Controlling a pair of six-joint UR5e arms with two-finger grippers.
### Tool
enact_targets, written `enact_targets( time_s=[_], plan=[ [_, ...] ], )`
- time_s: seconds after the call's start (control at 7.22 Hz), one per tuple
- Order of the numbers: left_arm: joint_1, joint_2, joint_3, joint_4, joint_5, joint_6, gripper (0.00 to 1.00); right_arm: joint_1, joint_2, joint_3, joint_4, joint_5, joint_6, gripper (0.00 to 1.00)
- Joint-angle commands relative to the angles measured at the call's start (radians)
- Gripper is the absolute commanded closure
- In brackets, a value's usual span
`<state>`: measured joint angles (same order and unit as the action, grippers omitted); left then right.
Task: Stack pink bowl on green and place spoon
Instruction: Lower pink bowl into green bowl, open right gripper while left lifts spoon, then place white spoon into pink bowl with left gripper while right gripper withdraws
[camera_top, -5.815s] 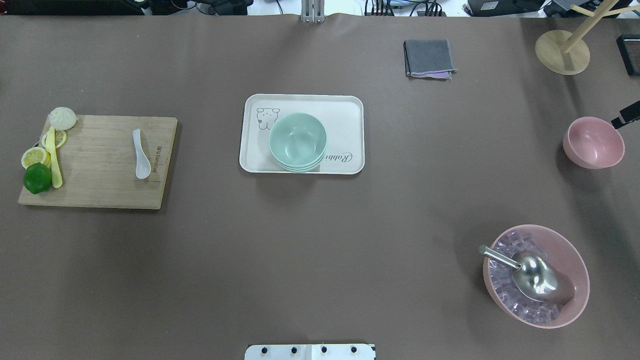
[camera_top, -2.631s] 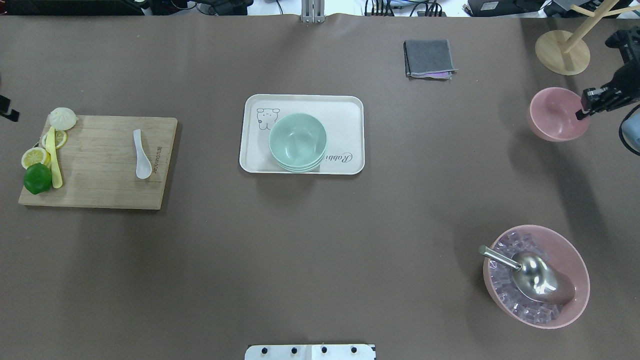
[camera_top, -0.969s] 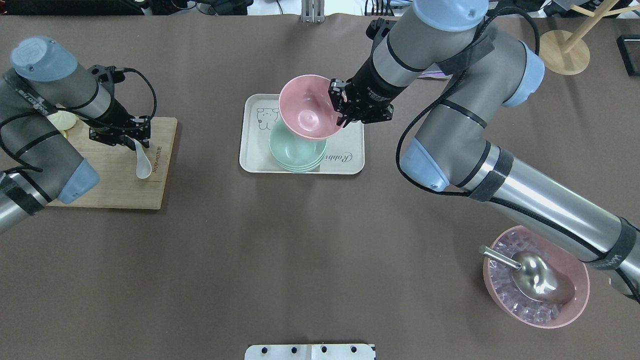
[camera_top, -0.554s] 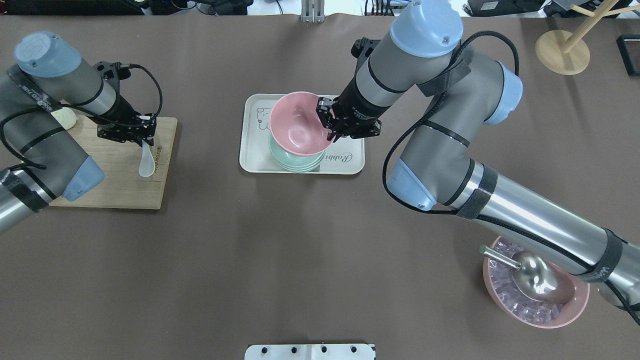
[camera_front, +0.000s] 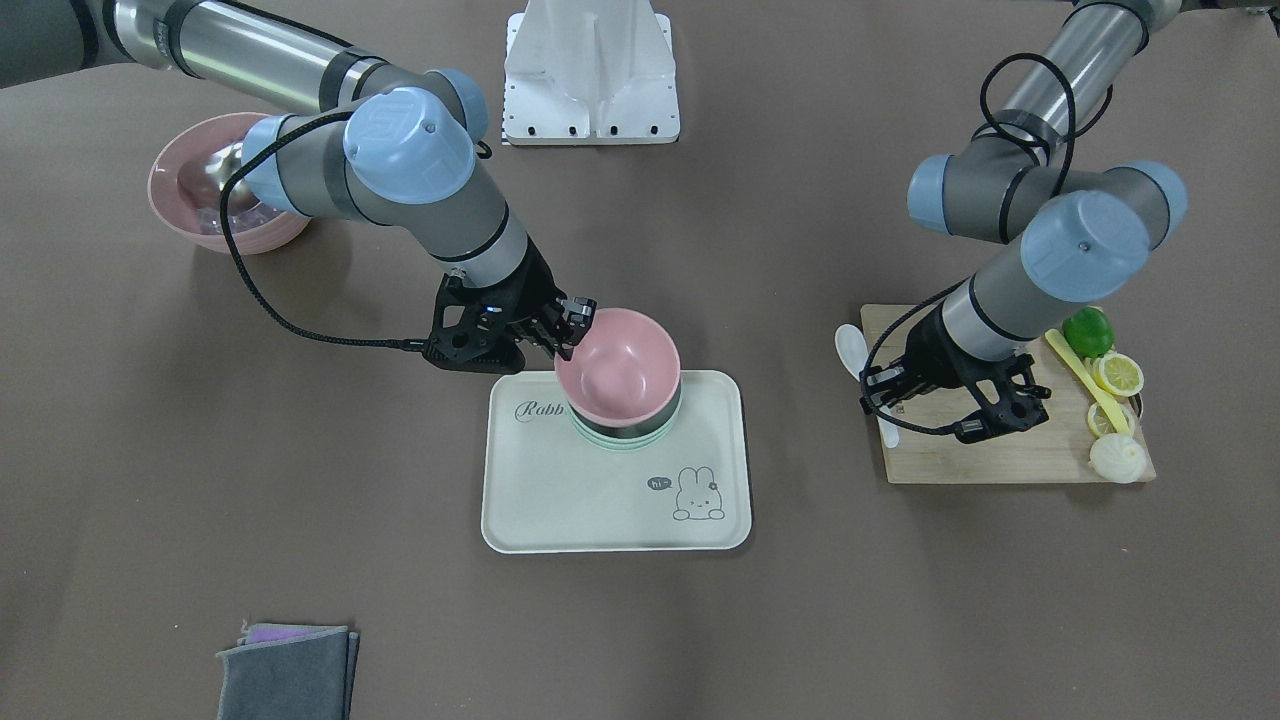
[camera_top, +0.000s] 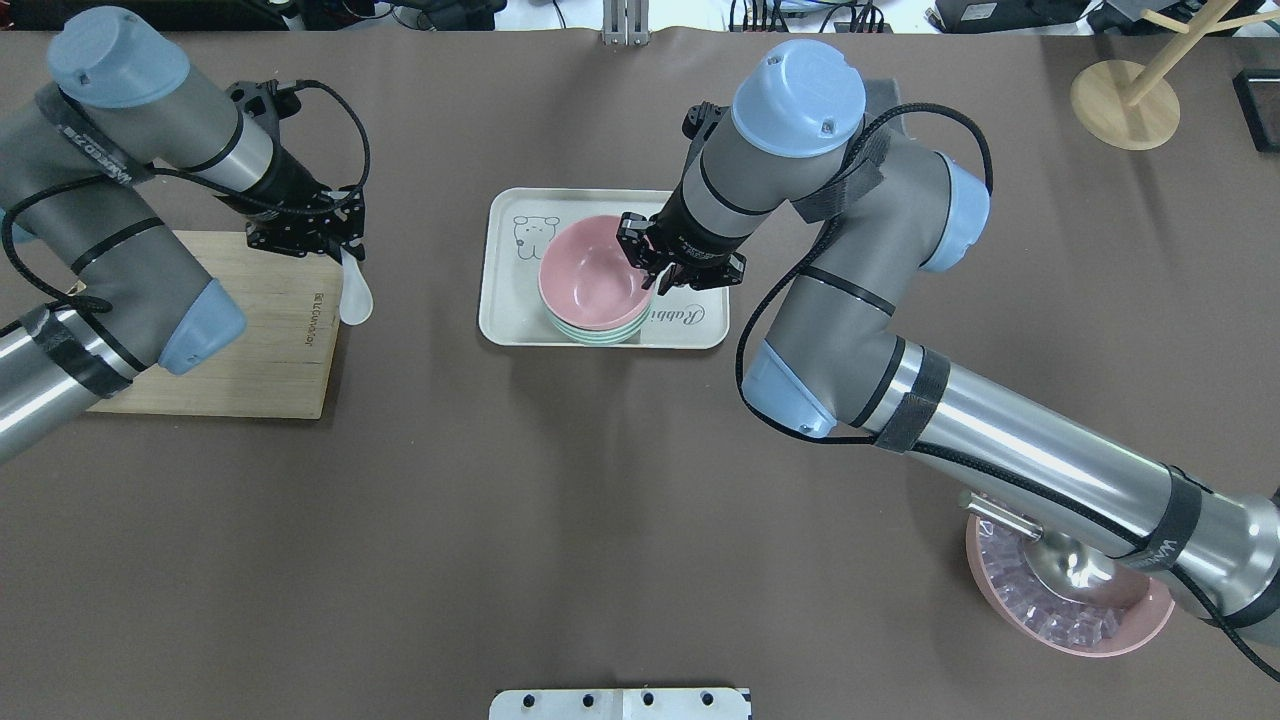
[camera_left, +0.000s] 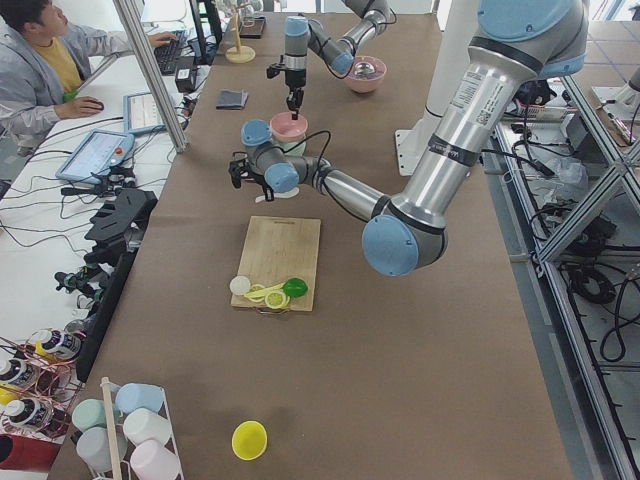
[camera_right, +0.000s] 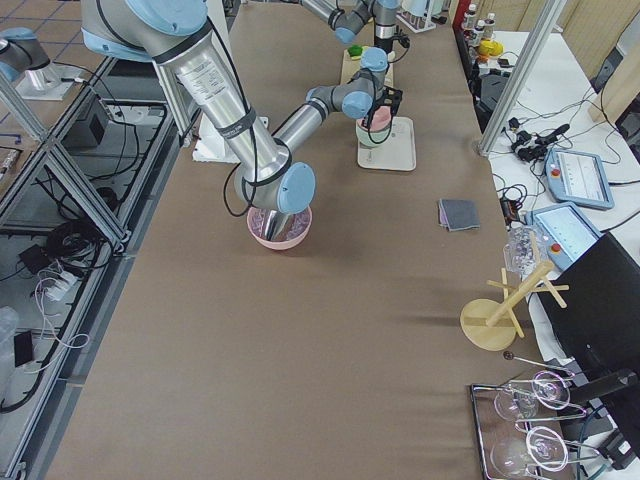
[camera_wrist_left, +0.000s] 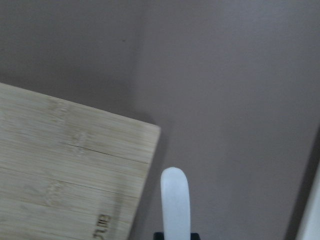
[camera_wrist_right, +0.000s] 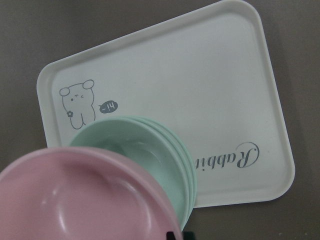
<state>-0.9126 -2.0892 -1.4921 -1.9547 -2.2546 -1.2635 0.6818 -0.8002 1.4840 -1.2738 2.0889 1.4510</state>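
Observation:
The pink bowl (camera_top: 588, 272) is just above the stack of green bowls (camera_top: 598, 331) on the cream tray (camera_top: 690, 225). My right gripper (camera_top: 651, 277) is shut on the pink bowl's right rim; it also shows in the front view (camera_front: 568, 335). In the right wrist view the pink bowl (camera_wrist_right: 75, 200) lies low over the green bowls (camera_wrist_right: 150, 142). My left gripper (camera_top: 346, 254) is shut on the handle of the white spoon (camera_top: 356, 297) and holds it in the air just past the cutting board's right edge. The spoon's handle shows in the left wrist view (camera_wrist_left: 175, 200).
The wooden cutting board (camera_top: 265, 370) stands at the left; lime, lemon slices, a bun and a yellow utensil (camera_front: 1085, 385) lie on it. A pink bowl of clear cubes with a steel scoop (camera_top: 1070, 605) is near right. A wooden stand (camera_top: 1125, 105) is far right, a grey cloth (camera_front: 285, 670) beyond the tray.
My right arm carried the pink bowl from the far right and is lowering it toward the green bowls. My left gripper took the spoon off the board and moved it right.

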Motion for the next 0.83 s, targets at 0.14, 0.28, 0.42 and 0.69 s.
enact_targets(
  time_s=[0.14, 0.28, 0.42, 0.69],
  plan=[
    [0.042, -0.149, -0.004, -0.001, 0.010, -0.180, 1.00, 0.025, 0.000, -0.016, 0.051, 0.026, 0.003, 0.00],
    [0.063, -0.205, 0.033, -0.003, 0.016, -0.219, 1.00, 0.082, -0.026, -0.007, 0.053, 0.116, -0.010, 0.00],
    [0.113, -0.262, 0.079, -0.007, 0.088, -0.246, 1.00, 0.137, -0.095, 0.045, 0.051, 0.191, -0.033, 0.00],
    [0.167, -0.288, 0.146, -0.137, 0.190, -0.301, 1.00, 0.261, -0.227, 0.116, 0.047, 0.322, -0.179, 0.00]
  ],
)
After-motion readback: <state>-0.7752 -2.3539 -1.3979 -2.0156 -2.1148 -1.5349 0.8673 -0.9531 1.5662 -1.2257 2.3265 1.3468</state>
